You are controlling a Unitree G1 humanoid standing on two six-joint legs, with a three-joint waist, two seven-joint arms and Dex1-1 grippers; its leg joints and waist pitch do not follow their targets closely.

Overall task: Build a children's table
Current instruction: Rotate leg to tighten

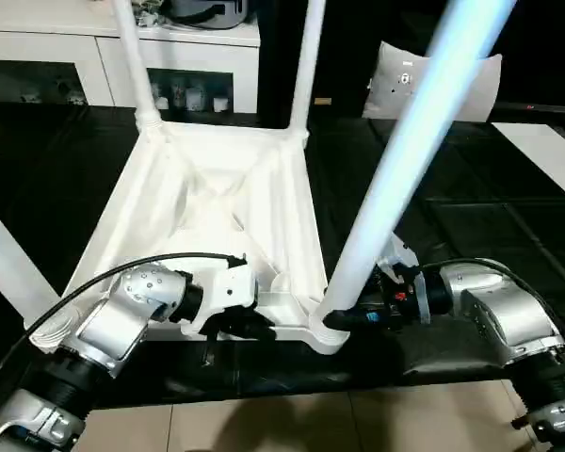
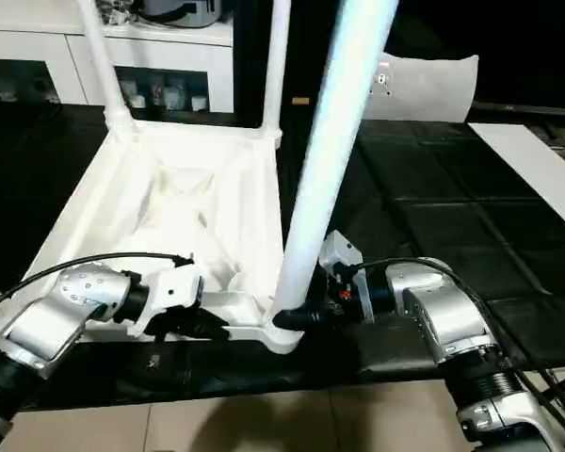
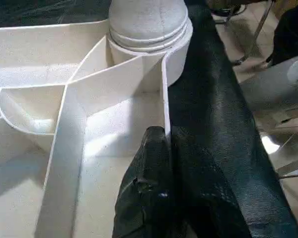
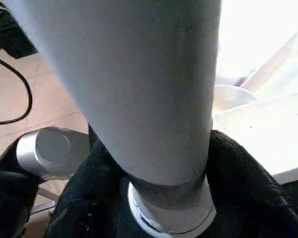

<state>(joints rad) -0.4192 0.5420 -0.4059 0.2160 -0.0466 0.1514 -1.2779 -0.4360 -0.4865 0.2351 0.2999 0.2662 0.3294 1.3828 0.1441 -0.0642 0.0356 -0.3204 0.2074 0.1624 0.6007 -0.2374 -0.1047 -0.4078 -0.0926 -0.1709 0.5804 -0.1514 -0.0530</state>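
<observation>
The all-white plastic children's table (image 1: pixel 217 202) lies upside down on the glossy black bench (image 1: pixel 94 160), its ribbed underside facing up and its near edge running between the two claws. Two long tapered white legs (image 1: pixel 132 56) stand in the far corner sockets, well beyond both claws, and another leg (image 1: pixel 5 259) rises outward of the left claw.

The right claw (image 1: pixel 344 318) sits at the near right corner socket, its two black fingers (image 4: pixel 238 168) set on either side of the base of the fourth tapered white tubular leg (image 1: pixel 405 141), which rises steeply up and away from it. The fingers stand partway apart, hugging the leg just above the socket rim.

The left claw (image 1: pixel 250 325) rests on the table's near edge, just inward of that same corner. Its fingers are pressed together, pinching the thin upright white rim wall (image 3: pixel 165 99). A white cabinet with shelves (image 1: pixel 184 56) stands far behind.
</observation>
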